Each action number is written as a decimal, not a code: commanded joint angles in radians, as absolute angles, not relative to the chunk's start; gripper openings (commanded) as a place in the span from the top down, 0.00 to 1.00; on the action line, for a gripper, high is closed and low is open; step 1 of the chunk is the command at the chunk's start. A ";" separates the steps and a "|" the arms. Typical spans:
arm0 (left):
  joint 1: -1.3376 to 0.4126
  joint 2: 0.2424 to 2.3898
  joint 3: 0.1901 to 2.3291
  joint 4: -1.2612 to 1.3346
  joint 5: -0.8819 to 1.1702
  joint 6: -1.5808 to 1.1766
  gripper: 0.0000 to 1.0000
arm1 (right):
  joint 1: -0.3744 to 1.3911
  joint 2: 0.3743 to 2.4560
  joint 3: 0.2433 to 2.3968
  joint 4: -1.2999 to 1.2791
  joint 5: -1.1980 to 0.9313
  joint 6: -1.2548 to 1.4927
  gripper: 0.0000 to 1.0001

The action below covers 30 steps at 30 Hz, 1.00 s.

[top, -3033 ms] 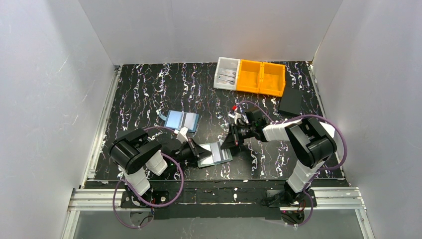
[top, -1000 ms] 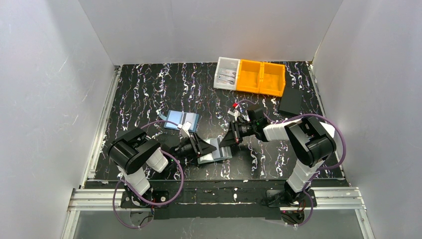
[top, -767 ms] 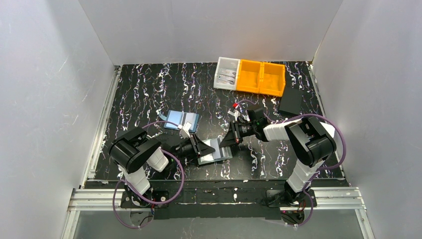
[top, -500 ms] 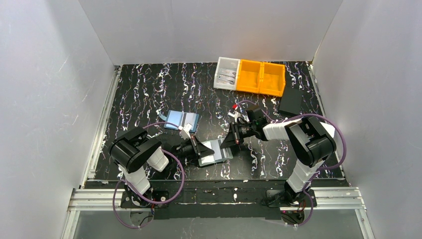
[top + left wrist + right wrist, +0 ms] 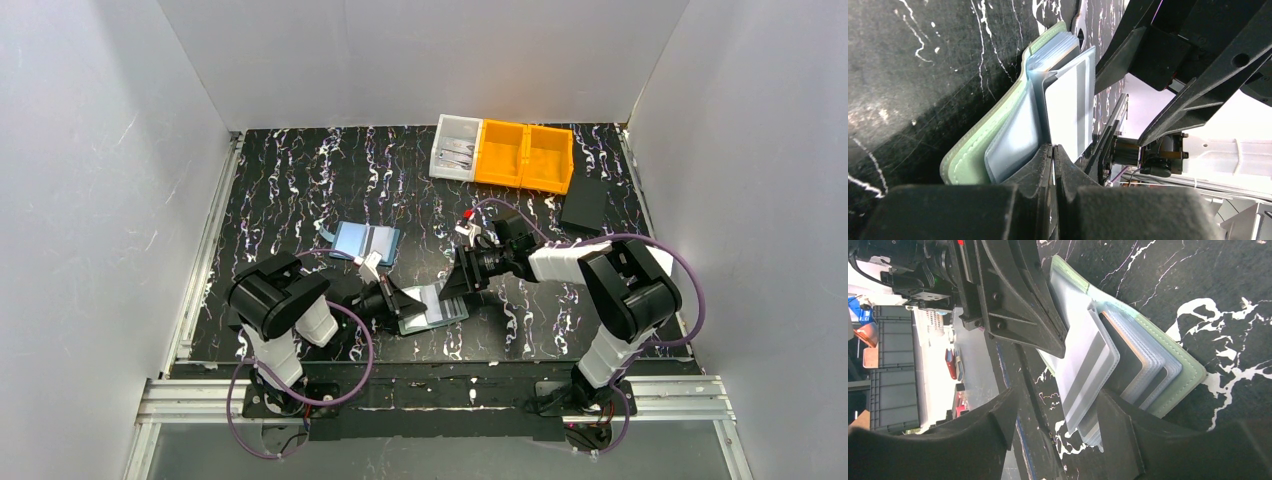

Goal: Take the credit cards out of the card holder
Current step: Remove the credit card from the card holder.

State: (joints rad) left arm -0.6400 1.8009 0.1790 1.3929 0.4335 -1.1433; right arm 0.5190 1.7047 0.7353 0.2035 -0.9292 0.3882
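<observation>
Clenched since a second ago: the left claw (image 5: 398, 300); the right claw (image 5: 463, 281) has sprung apart.

Toward 6 o'clock on the table (image 5: 300, 180), close to the arm bases, the holder (image 5: 432, 306) lies open with its clear leaves fanned. From its 9 o'clock side the left claw pinches the edge of one inner leaf, fingers tight together. At the holder's 1 o'clock the right claw stands released, its fingers (image 5: 993, 440) spread either side of a striped grey card (image 5: 1088, 370) in the top sleeve.
</observation>
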 commanded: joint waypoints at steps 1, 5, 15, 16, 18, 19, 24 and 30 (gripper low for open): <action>-0.624 1.806 0.150 1.423 0.434 -1.107 1.00 | 0.509 1.719 0.746 0.156 -0.848 0.332 0.32; -0.611 1.799 0.128 1.422 0.444 -1.106 1.00 | 0.509 1.755 0.766 0.098 -0.789 0.306 0.35; -0.575 1.722 0.039 1.415 0.448 -1.105 1.00 | 0.510 1.696 0.791 0.011 -0.670 0.203 0.29; -0.575 1.708 0.032 1.415 0.449 -1.105 1.00 | 0.510 1.674 0.787 0.010 -0.670 0.191 0.28; -0.574 1.673 0.023 1.412 0.450 -1.108 1.00 | 0.509 1.631 0.780 0.006 -0.678 0.164 0.24; -0.574 1.658 0.021 1.409 0.451 -1.112 1.00 | 0.509 1.611 0.779 0.003 -0.685 0.145 0.23; -0.573 1.536 0.023 1.377 0.462 -1.117 1.00 | 0.507 1.509 0.784 -0.053 -0.728 0.045 0.14; -0.572 1.264 0.050 1.083 0.462 -1.031 1.00 | 0.508 1.436 0.781 -0.080 -0.838 -0.039 0.05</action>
State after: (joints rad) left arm -0.5777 1.4244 0.0275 1.2962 0.4542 -1.1147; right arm 0.5087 1.4905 0.7868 -0.0562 -0.7644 0.0568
